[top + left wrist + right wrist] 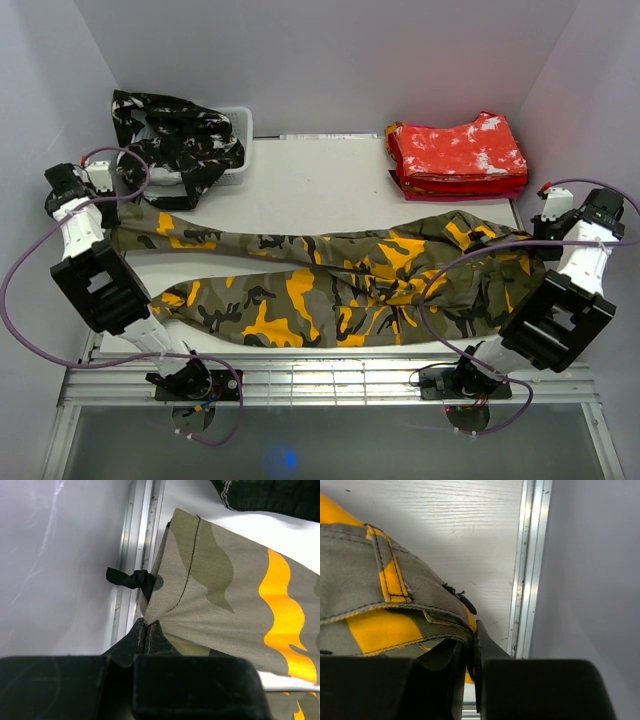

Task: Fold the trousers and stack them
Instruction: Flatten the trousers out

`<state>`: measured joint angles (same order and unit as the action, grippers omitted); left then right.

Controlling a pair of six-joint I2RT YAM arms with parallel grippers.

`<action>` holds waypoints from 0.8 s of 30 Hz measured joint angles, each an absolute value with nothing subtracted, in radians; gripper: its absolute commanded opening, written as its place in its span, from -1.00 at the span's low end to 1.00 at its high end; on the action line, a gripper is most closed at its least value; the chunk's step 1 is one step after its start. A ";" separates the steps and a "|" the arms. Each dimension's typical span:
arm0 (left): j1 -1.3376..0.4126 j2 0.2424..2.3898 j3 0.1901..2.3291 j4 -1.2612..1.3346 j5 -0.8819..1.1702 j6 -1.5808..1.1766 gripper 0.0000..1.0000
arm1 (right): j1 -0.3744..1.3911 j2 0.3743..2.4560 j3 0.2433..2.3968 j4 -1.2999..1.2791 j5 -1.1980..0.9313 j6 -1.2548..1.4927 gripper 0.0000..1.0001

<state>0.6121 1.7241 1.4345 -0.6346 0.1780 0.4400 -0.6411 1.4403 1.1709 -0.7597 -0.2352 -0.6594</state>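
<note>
Left claw pinches the hem, right claw the waistband, of olive camouflage trousers stretched between the surface's 2 side edges, likely flattening them for folding.

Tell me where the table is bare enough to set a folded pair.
Best patch: the far middle of the table, between the white bin and the red stack, beyond the olive trousers. A narrow strip shows between their legs at left. The near half is crowded with cloth.
</note>
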 measured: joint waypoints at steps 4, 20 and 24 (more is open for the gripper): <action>0.609 1.817 1.473 -0.651 0.196 0.421 -0.85 | -0.637 1.488 1.181 -0.760 -0.259 -0.643 -0.78; 0.599 1.711 1.308 -0.740 0.233 0.532 0.35 | -0.609 1.465 1.216 -0.701 -0.138 -0.609 0.45; 0.568 1.583 1.308 -0.804 0.321 0.591 0.26 | -0.546 1.407 1.219 -0.722 -0.194 -0.667 0.33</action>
<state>0.5678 1.5833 1.3075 -0.8040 0.3210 0.5911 -0.5461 1.4067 1.2194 -0.7216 -0.1940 -0.6674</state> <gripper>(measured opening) 0.667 0.715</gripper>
